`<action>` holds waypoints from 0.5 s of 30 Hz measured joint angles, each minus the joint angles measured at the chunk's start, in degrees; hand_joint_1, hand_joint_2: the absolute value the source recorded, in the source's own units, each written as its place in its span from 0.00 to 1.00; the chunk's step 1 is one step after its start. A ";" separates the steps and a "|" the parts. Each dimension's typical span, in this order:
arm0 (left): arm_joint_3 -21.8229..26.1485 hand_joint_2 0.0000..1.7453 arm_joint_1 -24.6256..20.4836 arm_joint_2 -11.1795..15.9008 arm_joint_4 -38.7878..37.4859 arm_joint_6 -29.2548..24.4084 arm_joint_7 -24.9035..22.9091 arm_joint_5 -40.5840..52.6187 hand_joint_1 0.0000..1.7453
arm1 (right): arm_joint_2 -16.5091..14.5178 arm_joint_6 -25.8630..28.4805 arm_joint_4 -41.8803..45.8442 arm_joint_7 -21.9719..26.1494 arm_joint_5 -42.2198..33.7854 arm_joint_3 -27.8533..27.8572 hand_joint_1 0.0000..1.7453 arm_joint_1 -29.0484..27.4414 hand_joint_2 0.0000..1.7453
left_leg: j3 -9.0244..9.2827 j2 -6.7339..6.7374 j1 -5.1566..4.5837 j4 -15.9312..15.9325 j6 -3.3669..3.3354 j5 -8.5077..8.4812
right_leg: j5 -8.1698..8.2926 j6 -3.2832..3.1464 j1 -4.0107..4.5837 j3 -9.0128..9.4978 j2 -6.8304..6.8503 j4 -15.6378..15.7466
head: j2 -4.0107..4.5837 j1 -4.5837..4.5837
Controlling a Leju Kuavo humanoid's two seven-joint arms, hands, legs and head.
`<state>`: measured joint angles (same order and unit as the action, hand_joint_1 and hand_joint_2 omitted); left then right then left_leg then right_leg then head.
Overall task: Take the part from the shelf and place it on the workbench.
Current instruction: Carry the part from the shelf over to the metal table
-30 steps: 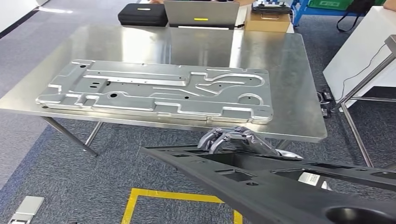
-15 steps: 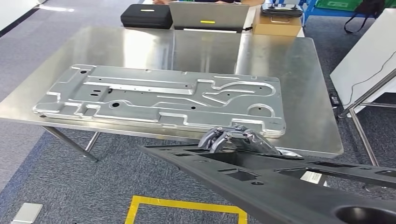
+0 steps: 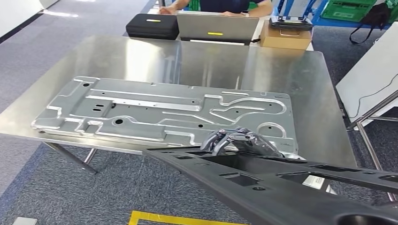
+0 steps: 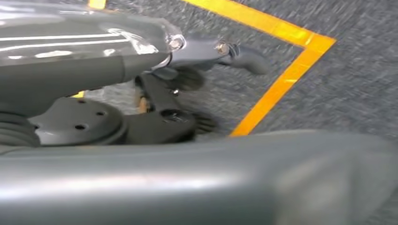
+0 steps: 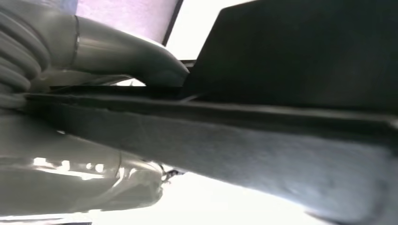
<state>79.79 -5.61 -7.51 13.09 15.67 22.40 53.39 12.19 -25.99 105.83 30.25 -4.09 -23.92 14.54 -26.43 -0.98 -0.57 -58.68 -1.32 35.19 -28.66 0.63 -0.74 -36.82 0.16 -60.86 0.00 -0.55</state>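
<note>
A long black moulded part (image 3: 263,187) with recesses and holes stretches across the lower right of the head view. My right hand (image 3: 237,139) grips its far edge, fingers curled over the rim. In the right wrist view the grey thumb (image 5: 126,51) presses on the dark part (image 5: 305,61). The steel workbench (image 3: 281,70) stands just ahead, and a large stamped metal plate (image 3: 155,112) covers its near half. The held part hangs level with the bench's near edge. My left hand (image 4: 178,108) hangs low over the carpet, its fingers apart with nothing in them.
A black case (image 3: 152,26), a laptop (image 3: 217,27) and a cardboard box (image 3: 286,37) line the bench's far edge, with a person (image 3: 220,5) behind them. A white panel (image 3: 371,70) on a metal frame stands at the right. Yellow floor tape (image 3: 178,219) lies at my feet.
The whole view has shifted: the bench and plate have drawn closer and lower in the picture. The black part and my right hand's hold on it look the same.
</note>
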 joint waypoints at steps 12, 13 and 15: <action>-0.02 0.00 0.13 0.06 0.00 -1.47 0.45 0.67 0.00 | -0.89 1.93 0.19 0.03 1.69 0.12 1.00 -0.05 1.00 | -11.24 0.80 1.42 -4.28 2.42 -5.82 | -5.38 0.38 -1.34 7.14 0.01 1.01 | 0.01 -0.09; -0.05 0.00 0.23 0.06 0.00 -1.62 0.46 0.81 0.00 | -1.12 2.75 0.28 -0.09 2.57 0.22 1.00 -0.05 1.00 | -11.32 0.91 1.24 -3.04 2.10 -7.17 | -5.67 0.75 -1.33 7.23 -0.03 1.12 | 0.01 -0.07; -0.13 0.00 0.31 0.04 0.00 -1.87 0.48 1.00 0.00 | -1.64 5.15 0.57 -0.60 5.25 0.54 1.00 0.13 1.00 | -11.50 0.93 1.05 -2.67 1.61 -7.42 | -5.91 1.23 -1.29 7.22 -0.09 1.29 | 0.00 0.02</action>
<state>79.66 -5.30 -7.46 13.09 13.80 22.88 54.39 10.55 -20.84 106.41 29.65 1.17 -23.38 14.67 -37.93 -0.04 0.48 -61.36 0.29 27.77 -34.57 1.85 -2.03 -29.60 0.06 -59.56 0.00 -0.54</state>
